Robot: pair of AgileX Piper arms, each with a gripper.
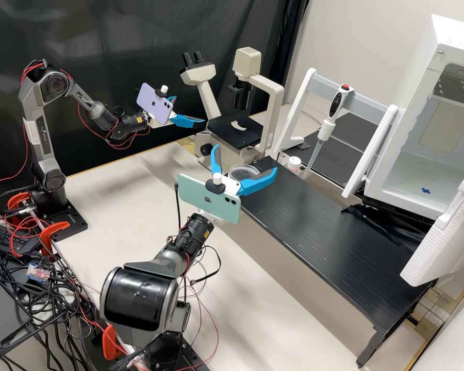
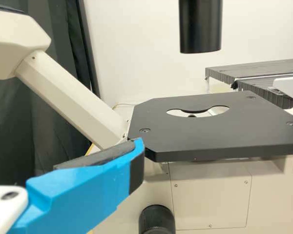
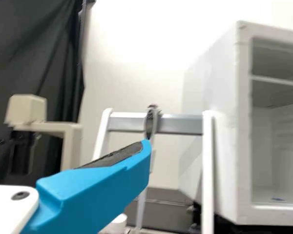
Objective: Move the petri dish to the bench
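Petri dish (image 1: 245, 172), nr R gripper (image 1: 245, 158), jaws apart

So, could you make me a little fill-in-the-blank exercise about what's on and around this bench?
In the high view, the petri dish shows between the two ____ of the right gripper. Those are coloured ____. The left gripper hangs near the ____, which has two black eyepieces. The door of the white cabinet stands ____.

Missing words: fingers; blue; microscope; open.
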